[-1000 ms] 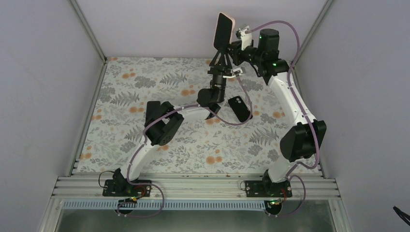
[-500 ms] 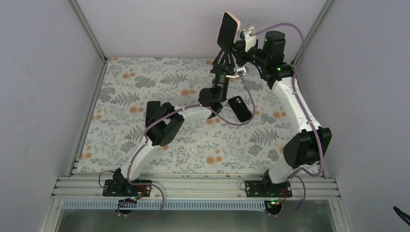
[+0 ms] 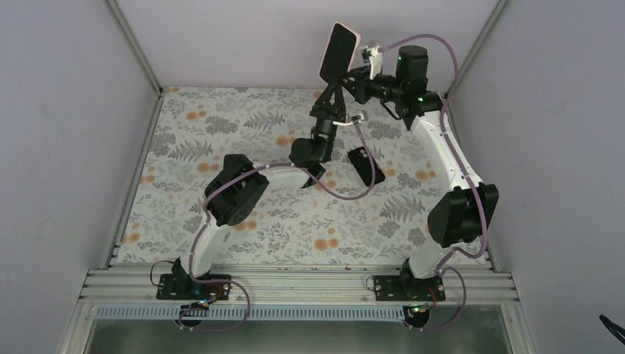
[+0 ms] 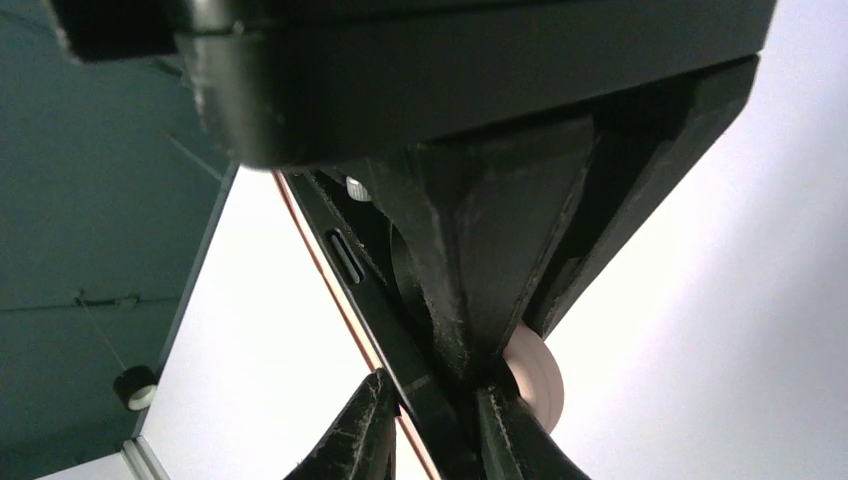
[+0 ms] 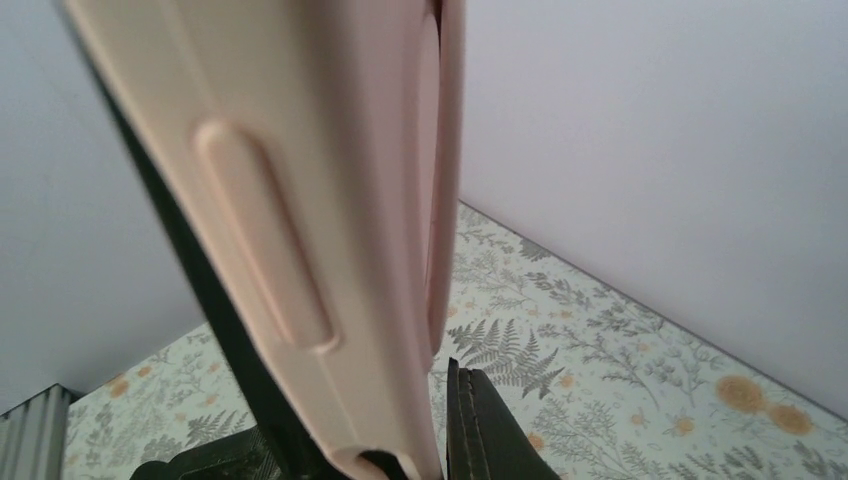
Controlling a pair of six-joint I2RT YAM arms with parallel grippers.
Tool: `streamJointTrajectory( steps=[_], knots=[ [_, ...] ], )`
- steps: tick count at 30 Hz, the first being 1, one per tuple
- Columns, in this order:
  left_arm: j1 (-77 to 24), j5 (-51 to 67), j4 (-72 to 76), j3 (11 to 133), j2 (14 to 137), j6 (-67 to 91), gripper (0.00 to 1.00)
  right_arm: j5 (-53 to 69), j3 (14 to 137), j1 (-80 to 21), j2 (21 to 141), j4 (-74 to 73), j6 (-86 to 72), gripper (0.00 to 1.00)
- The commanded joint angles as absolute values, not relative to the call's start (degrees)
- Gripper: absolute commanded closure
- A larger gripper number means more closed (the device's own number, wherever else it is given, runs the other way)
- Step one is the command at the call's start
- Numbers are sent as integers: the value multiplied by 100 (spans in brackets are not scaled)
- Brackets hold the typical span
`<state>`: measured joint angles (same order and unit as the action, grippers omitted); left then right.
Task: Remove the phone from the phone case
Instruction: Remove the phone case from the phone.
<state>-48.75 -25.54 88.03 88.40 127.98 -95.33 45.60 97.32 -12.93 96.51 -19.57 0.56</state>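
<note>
While one arm presumably anchors and the other pries, the phone (image 3: 337, 51) sits in its pink phone case (image 5: 300, 220), held upright in the air above the far side of the worktop (image 3: 221, 133). The right fingers (image 5: 490, 440) are pinched shut on the case. The left fingers (image 4: 350, 435) stand narrow, clamping its lower edge. The left wrist view shows that pinch, and only the top view shows a dark flat object (image 3: 364, 164) lying below.
</note>
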Motion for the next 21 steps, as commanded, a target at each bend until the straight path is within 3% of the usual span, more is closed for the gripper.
streamJointTrajectory(
  steps=[1, 21],
  knots=[
    [-4568, -2457, 10501, 8924, 11848, -9589, 88, 5626, 9472, -1399, 10084, -3791, 65, 97],
    [-4968, -2425, 10475, 7566, 10824, -9634, 85, 3915, 9957, -1129, 10859, -3569, 172, 97]
  ],
)
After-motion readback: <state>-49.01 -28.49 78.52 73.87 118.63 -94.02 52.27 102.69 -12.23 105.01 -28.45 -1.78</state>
